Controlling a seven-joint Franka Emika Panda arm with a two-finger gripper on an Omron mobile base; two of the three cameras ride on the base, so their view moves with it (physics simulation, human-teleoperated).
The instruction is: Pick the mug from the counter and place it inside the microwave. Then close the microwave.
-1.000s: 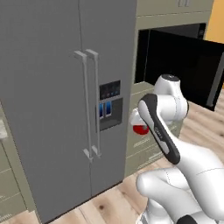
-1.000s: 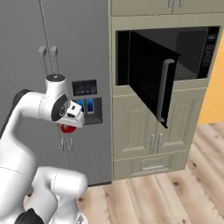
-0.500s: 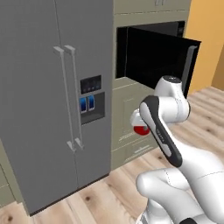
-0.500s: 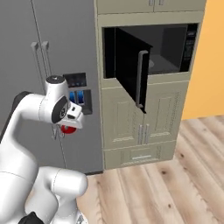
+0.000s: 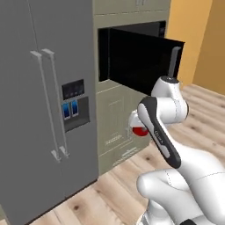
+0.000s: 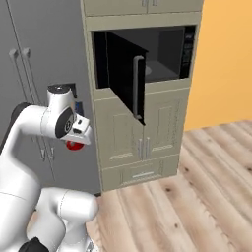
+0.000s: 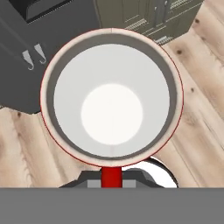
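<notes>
Gripper [image 6: 78,139] clamped on the mug [image 7: 111,98], apparently by its handle, so lift it level and steer round the open door [image 6: 123,76] into the microwave [image 6: 165,54].

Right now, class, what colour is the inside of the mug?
White inside the mug, with a thin red rim edge; clearest in the hand view.

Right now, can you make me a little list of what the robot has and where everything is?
holding: red mug, white inside, nothing in it
gripper: shut on the mug
mug height: below the microwave, in front of the cabinets
microwave: door swung open
inside microwave: round plate, nothing on it
fridge: left of the microwave, doors shut
floor: wooden planks
</notes>
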